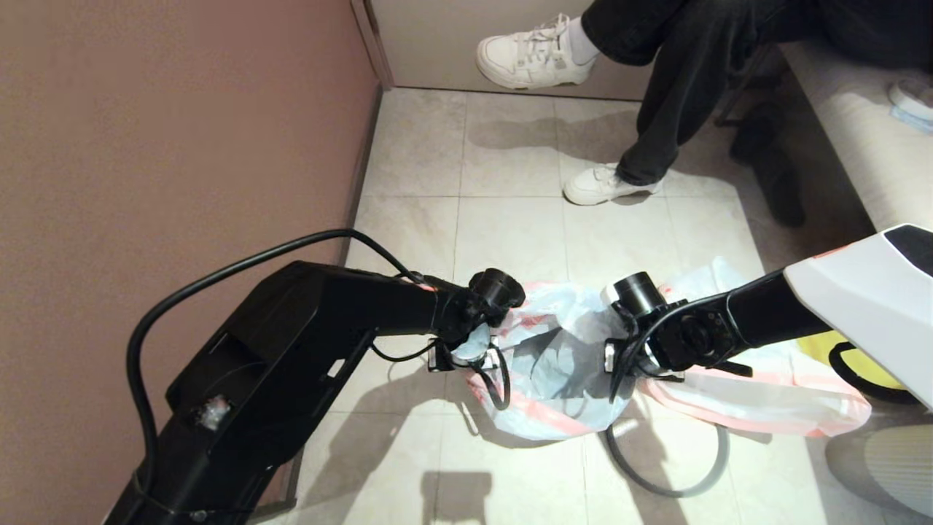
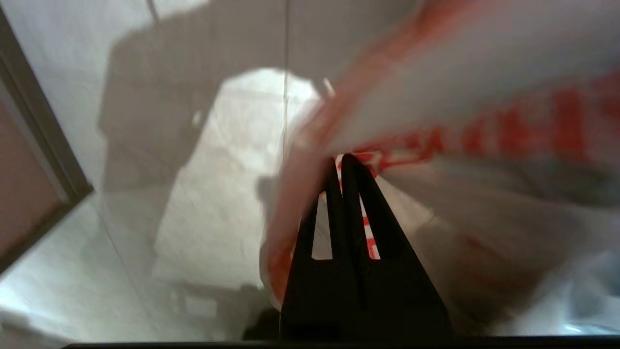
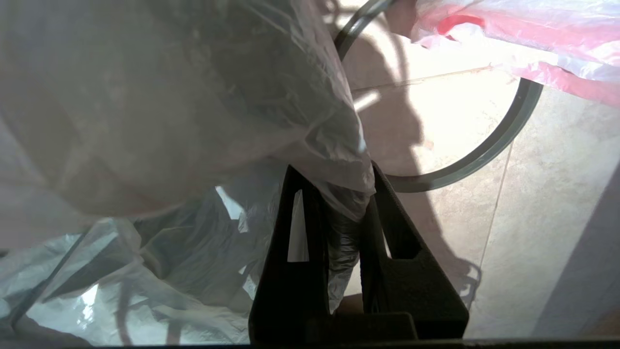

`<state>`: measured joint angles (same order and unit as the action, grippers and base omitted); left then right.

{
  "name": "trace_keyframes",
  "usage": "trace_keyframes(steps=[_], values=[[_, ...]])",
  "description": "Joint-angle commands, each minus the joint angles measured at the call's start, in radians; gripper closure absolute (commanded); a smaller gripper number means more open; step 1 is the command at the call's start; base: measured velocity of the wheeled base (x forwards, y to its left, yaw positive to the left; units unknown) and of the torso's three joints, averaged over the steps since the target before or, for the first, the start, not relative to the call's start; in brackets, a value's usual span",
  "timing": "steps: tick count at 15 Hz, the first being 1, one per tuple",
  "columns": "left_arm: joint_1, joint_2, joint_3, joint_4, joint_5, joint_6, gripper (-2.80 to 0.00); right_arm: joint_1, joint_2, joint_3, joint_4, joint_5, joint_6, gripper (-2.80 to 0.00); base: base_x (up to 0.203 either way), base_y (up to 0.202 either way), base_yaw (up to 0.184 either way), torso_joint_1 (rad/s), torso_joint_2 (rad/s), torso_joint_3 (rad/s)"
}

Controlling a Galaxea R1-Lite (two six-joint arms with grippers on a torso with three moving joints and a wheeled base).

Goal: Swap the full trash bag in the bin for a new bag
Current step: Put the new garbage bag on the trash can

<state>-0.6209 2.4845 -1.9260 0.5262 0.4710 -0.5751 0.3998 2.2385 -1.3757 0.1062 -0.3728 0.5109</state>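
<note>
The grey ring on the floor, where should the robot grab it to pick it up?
Probably the grey ring is best pinched on its bare front arc, coming straight down from above. It lies flat on the tiles and is thin, so fingers can straddle the band there. Its far side runs under the trash bags, so that part is covered.

Beige tile floor [image 1: 510,240], mauve wall [image 1: 168,146] on left w/ dark baseboard, pale couch [image 1: 853,124] far right, hard light.
</note>
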Motion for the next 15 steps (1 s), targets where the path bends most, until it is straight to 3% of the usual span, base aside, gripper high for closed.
trace_keyframes(steps=[1,8,11,15], values=[[0.013,0.017,0.016,0.022,-0.004,-0.026,0.0,-0.004,0.012,-0.002,0.0,-0.005,0.003,0.0,0.0,0.0,0.0,0.0,0.0,0.0],[0.042,0.04,0.013,0.02,-0.039,-0.097,0.0,-0.02,0.015,-0.023,0.007,-0.003,0.004,0.0,0.0,0.0,0.0,0.0,0.0,0.0],[0.037,-0.087,0.011,0.04,-0.164,-0.128,0.0,-0.018,0.008,-0.023,0.007,-0.003,0.005,0.0,0.0,0.0,0.0,0.0,0.0,0.0],[0.035,-0.191,0.004,0.209,-0.332,-0.142,0.0,-0.016,0.0,-0.022,0.007,-0.002,0.005,0.0,0.0,0.0,0.0,0.0,0.0,0.0]])
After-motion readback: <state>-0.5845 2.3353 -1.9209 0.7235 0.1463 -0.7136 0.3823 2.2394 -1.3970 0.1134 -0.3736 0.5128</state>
